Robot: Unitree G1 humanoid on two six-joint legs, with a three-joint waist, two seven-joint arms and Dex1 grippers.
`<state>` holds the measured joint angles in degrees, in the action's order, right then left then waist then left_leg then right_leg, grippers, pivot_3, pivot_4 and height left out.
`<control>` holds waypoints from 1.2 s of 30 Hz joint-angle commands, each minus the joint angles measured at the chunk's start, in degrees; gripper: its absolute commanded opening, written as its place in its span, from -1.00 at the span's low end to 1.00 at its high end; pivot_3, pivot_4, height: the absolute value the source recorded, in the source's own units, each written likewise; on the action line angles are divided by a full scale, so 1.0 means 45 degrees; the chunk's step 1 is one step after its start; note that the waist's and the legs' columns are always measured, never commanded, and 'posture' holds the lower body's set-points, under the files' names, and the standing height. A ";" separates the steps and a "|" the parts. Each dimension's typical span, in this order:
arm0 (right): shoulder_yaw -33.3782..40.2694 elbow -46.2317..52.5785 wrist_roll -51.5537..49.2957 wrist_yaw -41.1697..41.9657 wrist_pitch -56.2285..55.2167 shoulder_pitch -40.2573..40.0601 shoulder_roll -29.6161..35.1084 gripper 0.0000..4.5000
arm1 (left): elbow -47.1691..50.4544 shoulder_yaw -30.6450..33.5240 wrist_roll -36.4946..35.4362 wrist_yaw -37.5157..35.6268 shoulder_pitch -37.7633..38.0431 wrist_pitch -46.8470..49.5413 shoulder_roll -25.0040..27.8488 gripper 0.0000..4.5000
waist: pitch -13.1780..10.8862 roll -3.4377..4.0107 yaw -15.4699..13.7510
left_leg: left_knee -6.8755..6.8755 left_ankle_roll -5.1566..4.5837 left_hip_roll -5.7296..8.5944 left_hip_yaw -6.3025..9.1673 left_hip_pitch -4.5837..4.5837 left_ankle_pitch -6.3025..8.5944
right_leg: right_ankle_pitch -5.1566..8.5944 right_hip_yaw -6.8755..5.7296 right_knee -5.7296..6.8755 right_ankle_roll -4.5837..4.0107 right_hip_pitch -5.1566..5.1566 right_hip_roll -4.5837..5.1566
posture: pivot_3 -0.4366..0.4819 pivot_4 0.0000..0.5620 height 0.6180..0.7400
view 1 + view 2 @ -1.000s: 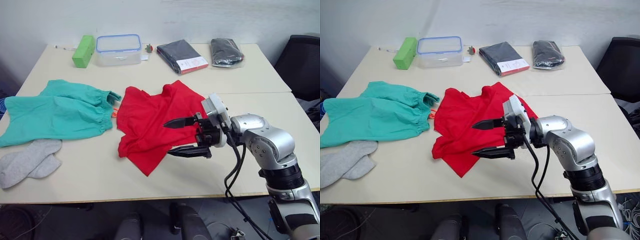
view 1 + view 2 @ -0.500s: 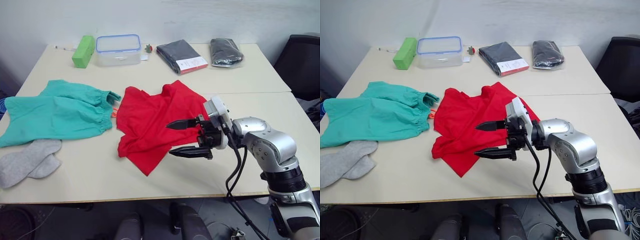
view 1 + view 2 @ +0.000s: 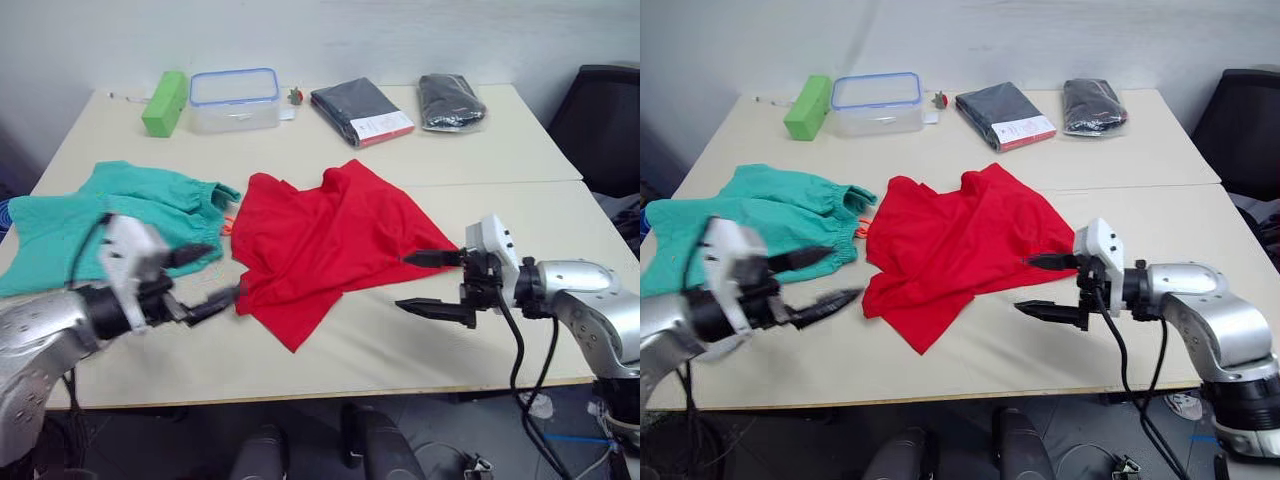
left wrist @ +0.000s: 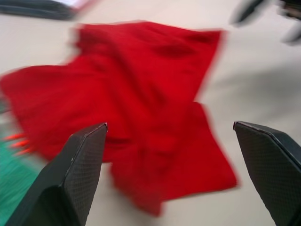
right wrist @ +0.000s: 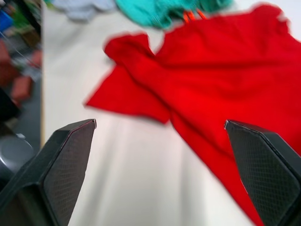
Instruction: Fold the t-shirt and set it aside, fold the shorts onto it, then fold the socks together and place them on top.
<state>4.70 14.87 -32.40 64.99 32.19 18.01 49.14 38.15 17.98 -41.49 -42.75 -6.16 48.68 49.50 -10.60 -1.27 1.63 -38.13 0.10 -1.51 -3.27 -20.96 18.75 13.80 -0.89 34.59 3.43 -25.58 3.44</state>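
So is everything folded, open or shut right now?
T-shirt: unfolded, crumpled on the table.
Shorts: spread out, unfolded.
Left gripper: open, holding nothing.
Right gripper: open, holding nothing.
Clear box: lid on.
Dark garments: folded, in packaging.

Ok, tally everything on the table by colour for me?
Red: 1, t-shirt
Teal-green: 1, shorts
Green: 1, box
Clear with blue rim: 1, lidded container
Dark: 2, packaged garments
Grey: 1, pair of socks
Total: 7, not counting the small bits at the back
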 commanded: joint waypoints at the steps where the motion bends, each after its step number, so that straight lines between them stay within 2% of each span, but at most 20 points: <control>1: 0.0421 -0.0206 0.0777 0.0012 -0.1025 -0.0258 0.0488 1.00 | -0.0922 -0.2281 0.1671 -0.1504 -0.0474 -0.1746 0.0769 1.00 | 0.0000 -0.0001 0.0005 | -0.0002 0.0000 -0.0003 -0.0010 0.0008 -0.0003 | 0.0001 0.0005 -0.0005 -0.0001 0.0002 -0.0024 | -0.05 -0.47 1.00; 3: 0.0252 -0.0727 0.1533 -0.0053 -0.1755 -0.0406 0.0694 1.00 | -0.1706 -0.3841 0.2753 -0.2216 -0.1147 -0.2618 0.1010 1.00 | -0.0001 -0.0002 -0.0038 | -0.0005 -0.0002 -0.0009 -0.0033 0.0032 -0.0006 | 0.0002 0.0029 -0.0007 -0.0004 0.0013 -0.0060 | -0.05 -0.47 1.00; 5: -0.0004 -0.1263 0.2275 -0.0205 -0.2313 -0.0351 0.0792 1.00 | -0.2589 -0.5331 0.3876 -0.2798 -0.1860 -0.3478 0.0952 1.00 | -0.0003 -0.0005 -0.0052 | -0.0007 -0.0004 0.0018 -0.0079 0.0056 -0.0009 | 0.0001 0.0050 -0.0024 -0.0002 0.0022 -0.0194 | -0.05 -0.47 1.00; 7: -0.0268 -0.1715 0.2903 -0.0360 -0.2729 -0.0162 0.0750 1.00 | -0.3377 -0.6456 0.4904 -0.3158 -0.2332 -0.4287 0.0759 1.00 | -0.0002 -0.0005 -0.0044 | -0.0005 -0.0005 0.0007 -0.0095 0.0058 -0.0009 | -0.0004 0.0117 -0.0027 0.0008 0.0021 -0.0201 | -0.05 -0.47 1.00; 16: -0.0955 -0.2904 0.4049 -0.0487 -0.3580 0.0505 0.0453 1.00 | -0.5181 -0.8597 0.7069 -0.3748 -0.3246 -0.6031 -0.0648 1.00 | -0.0005 -0.0008 -0.0045 | -0.0006 -0.0038 -0.0033 -0.0168 0.0075 0.0012 | -0.0033 0.0218 -0.0018 0.0063 0.0012 -0.0220 | -0.05 -0.47 1.00; 19: -0.1181 -0.3619 0.4773 -0.0746 -0.4006 0.0841 0.0480 1.00 | -0.6054 -0.9027 0.7861 -0.3602 -0.3477 -0.6597 -0.1173 0.73 | -0.0004 -0.0009 -0.0063 | -0.0019 -0.0046 -0.0028 -0.0189 0.0082 0.0016 | -0.0045 0.0241 -0.0016 0.0083 0.0017 -0.0217 | -0.05 -0.47 1.00; 23: -0.1465 -0.4572 0.5530 -0.1005 -0.4400 0.1318 0.0516 1.00 | -0.7299 -0.9375 0.8597 -0.3809 -0.3589 -0.7482 -0.1454 0.19 | 0.0000 -0.0004 -0.0145 | -0.0019 -0.0052 -0.0016 -0.0214 0.0111 0.0015 | -0.0049 0.0265 -0.0011 0.0091 0.0030 -0.0208 | -0.05 -0.47 1.00; 32: -0.2104 -0.7223 0.7165 -0.1678 -0.5790 0.2552 0.0297 1.00 | -0.7358 -0.9052 0.8193 -0.4511 -0.3551 -0.7458 -0.1501 -1.00 | 0.0002 -0.0002 -0.0300 | -0.0018 -0.0077 -0.0016 -0.0303 0.0161 0.0001 | -0.0048 0.0279 -0.0005 0.0089 0.0048 -0.0213 | -0.05 -0.47 1.00; 34: -0.2269 -0.7842 0.7463 -0.1782 -0.6068 0.2832 0.0185 1.00 | -0.7150 -0.8892 0.8027 -0.4625 -0.3466 -0.7307 -0.1460 -1.00 | 0.0003 -0.0002 -0.0272 | -0.0015 -0.0077 -0.0020 -0.0304 0.0163 0.0001 | -0.0053 0.0284 0.0013 0.0097 0.0043 -0.0214 | -0.05 -0.47 1.00; 35: -0.2325 -0.8127 0.7563 -0.1819 -0.6187 0.2951 0.0118 0.82 | -0.7024 -0.8800 0.7935 -0.4688 -0.3411 -0.7216 -0.1444 -1.00 | 0.0003 -0.0002 -0.0243 | -0.0015 -0.0077 -0.0024 -0.0306 0.0170 0.0002 | -0.0052 0.0286 0.0028 0.0096 0.0043 -0.0217 | -0.05 -0.47 1.00; 36: -0.2362 -0.8387 0.7626 -0.1821 -0.6320 0.3048 0.0051 0.73 | -0.6865 -0.8705 0.7857 -0.4753 -0.3350 -0.7112 -0.1413 -1.00 | 0.0003 -0.0002 -0.0207 | -0.0012 -0.0076 -0.0028 -0.0308 0.0174 0.0002 | -0.0050 0.0293 0.0034 0.0093 0.0043 -0.0219 | -0.05 -0.47 1.00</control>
<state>-5.87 -21.70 1.09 57.32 5.31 30.82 49.66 7.52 -20.69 -6.84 -63.61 -22.90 14.69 41.88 -10.59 -1.28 0.69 -38.17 -0.24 -1.66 -4.65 -20.18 18.76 13.58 0.46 34.77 3.82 -25.39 2.45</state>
